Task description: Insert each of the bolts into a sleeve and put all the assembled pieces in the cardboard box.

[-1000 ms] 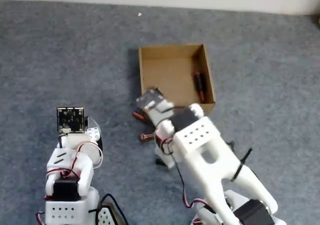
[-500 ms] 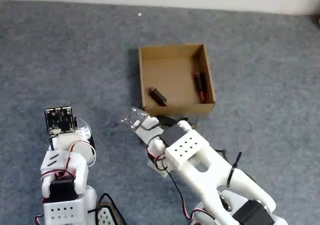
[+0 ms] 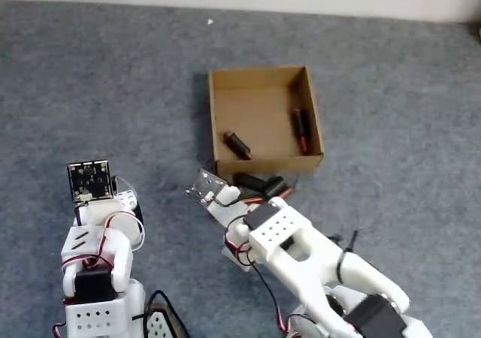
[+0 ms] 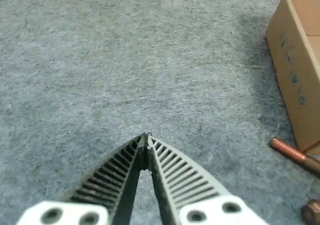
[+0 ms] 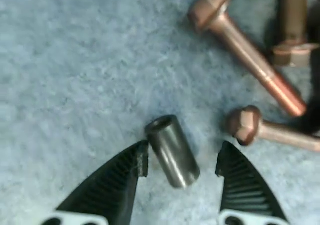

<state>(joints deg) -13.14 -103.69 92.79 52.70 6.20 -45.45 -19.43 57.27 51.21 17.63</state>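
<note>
A dark sleeve (image 5: 172, 150) lies on its side on the grey carpet (image 3: 113, 75), between the spread, empty fingers of the right gripper (image 5: 182, 157), and three copper bolts (image 5: 245, 70) lie loose just beside it. Near them stands the cardboard box (image 3: 213, 120), holding what look like two assembled pieces (image 3: 237, 144), one by the wall nearest the arms and one along the side wall, though from above they are too small to be sure. The left gripper (image 4: 146, 145) hangs clenched on nothing over the carpet, well apart from the box.
</note>
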